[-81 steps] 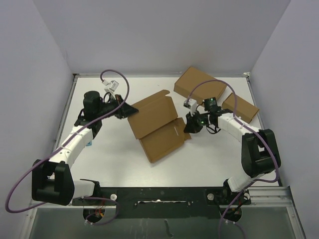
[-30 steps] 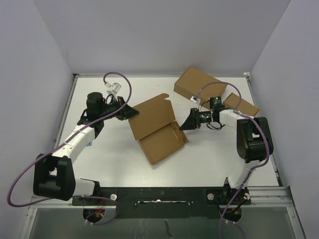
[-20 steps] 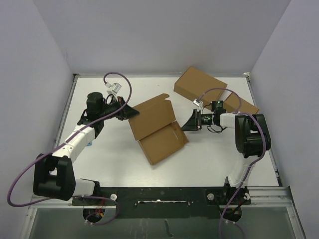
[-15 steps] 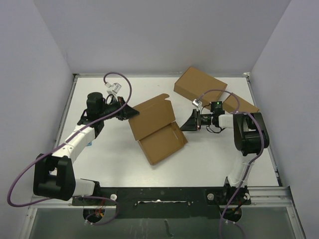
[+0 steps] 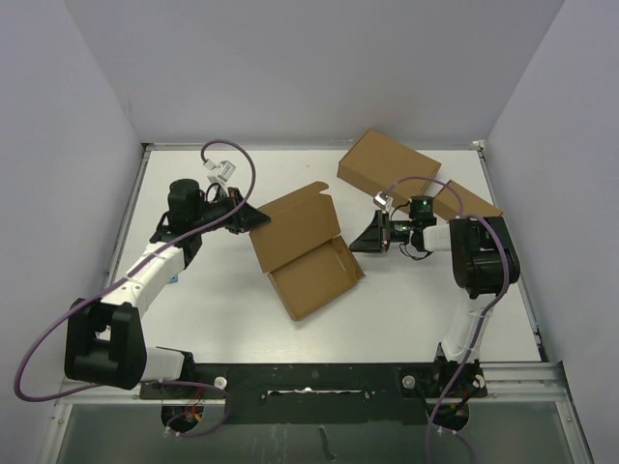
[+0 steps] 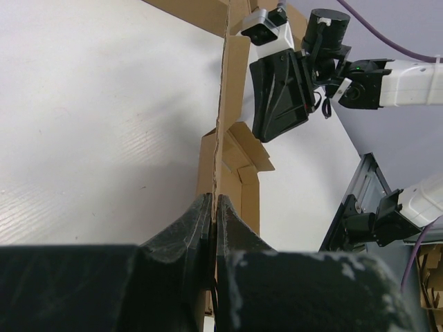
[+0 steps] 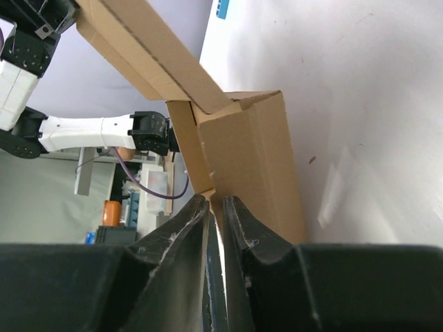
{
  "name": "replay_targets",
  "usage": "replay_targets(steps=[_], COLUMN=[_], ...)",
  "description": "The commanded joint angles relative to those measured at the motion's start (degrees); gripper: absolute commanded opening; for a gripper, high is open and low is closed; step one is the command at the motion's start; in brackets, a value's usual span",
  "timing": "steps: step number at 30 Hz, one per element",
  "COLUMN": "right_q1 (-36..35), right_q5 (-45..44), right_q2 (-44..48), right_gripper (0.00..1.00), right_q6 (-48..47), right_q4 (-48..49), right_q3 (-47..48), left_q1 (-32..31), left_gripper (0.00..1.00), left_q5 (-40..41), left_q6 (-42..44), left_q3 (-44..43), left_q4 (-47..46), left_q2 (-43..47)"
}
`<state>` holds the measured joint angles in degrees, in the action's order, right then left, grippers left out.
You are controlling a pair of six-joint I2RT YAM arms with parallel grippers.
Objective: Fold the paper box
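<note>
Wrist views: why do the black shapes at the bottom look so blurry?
Left wrist: they are the left pincer itself, too close to the lens to be sharp; the box farther off is crisp. Right wrist: same, right pincer soft, box sharp.

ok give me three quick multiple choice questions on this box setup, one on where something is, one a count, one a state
1. Where does the largest box lie on the table?
A) far side, right of middle
B) near edge, by the arm bases
C) under the left arm

2. How many brown boxes are there?
A) two
B) three
C) five

3. What is the left end effector doing?
A) open above the table
B) shut on an edge of the paper box
C) shut on a cable

Answers:
1 A, it lies farthest from the near edge in the top view.
2 B, the largest box, the paper box and the smallest box.
3 B, the left wrist view shows it pinched on the cardboard edge.
</note>
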<state>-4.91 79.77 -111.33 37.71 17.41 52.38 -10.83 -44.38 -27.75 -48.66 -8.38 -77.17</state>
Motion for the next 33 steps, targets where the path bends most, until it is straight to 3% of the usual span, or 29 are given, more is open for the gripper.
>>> replay_targets(steps=[1,11,14,15,18,21,25,33], right_q1=[0.3,-0.3,-1.0,-1.3,-2.6,-3.7,-4.9,-8.5], right_q5=[1.5,1.1,0.2,-0.6,-3.2,-5.4,-9.7,-18.7], right_q2=[-2.9,-4.7,-3.9,-3.4,-2.1,-1.1,0.2,3.2], right_gripper=[0.15,0.0,0.0,0.02,0.25,0.33,0.39,0.39], right_q6=[5.6,6.1,-2.7,-7.4,-18.0,-24.4,-30.7,-38.8], right_q4=[6.4,7.4,-2.3,-7.5,-20.1,-26.5,-31.9,-37.8], right_q3=[-0.9,-0.9,1.4,2.6,5.6,7.3,8.8,10.4], left_q1=[-0.2,-0.2,-0.3,-0.3,-0.3,-0.3,-0.3,-0.3], left_gripper=[0.0,0.0,0.0,0.0,0.0,0.0,0.0,0.0], left_q5=[-1.1,-1.2,-1.2,-1.2,-1.2,-1.2,-1.3,-1.4], left_q6=[1.0,1.1,1.1,1.1,1.2,1.4,1.5,1.5], left_q3=[-1.0,-1.0,-1.1,-1.0,-1.0,-1.1,-1.1,-1.0], left_q4=[-2.9,-3.0,-2.9,-2.9,-2.9,-2.9,-2.8,-2.8], left_q2=[-0.7,-1.0,-1.1,-1.0,-1.0,-1.0,-0.8,-0.7])
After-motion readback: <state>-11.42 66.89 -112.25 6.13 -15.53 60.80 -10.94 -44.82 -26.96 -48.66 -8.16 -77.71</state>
